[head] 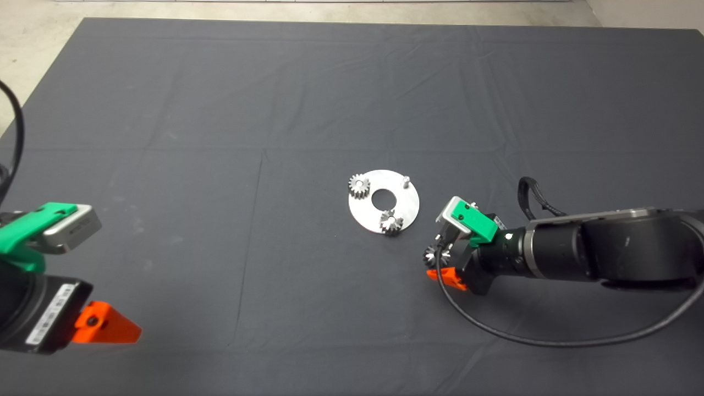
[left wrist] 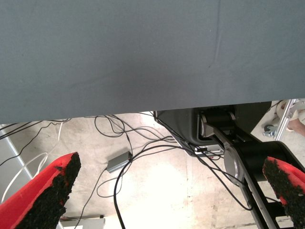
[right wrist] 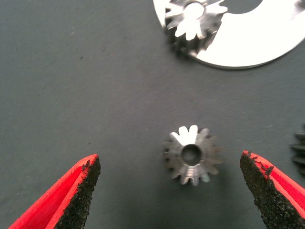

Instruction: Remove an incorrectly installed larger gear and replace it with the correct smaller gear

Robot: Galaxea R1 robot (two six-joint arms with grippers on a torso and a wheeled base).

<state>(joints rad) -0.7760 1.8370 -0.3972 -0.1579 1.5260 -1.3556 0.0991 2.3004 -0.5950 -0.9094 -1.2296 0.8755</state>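
A dark grey steel gear (right wrist: 192,155) with glinting teeth and a round centre hole lies flat on the mat. My right gripper (right wrist: 169,160) stands open around it, a red finger on each side and neither touching it. In the head view this gear (head: 436,256) shows just ahead of the right gripper (head: 443,267). Only a sliver of a second dark gear (right wrist: 300,150) shows beside it. I cannot tell which of the two is the larger gear and which the smaller gear. The round silver plate (head: 407,206) carries two gears (head: 358,186) (head: 391,221) and one bare pin (head: 405,180).
My left gripper (left wrist: 176,191) waits open at the mat's lower left edge, and one of its fingers (head: 107,324) shows in the head view. Its wrist view looks past the mat's edge at floor cables and a dark machine base. The right arm's black cable (head: 495,330) loops over the mat.
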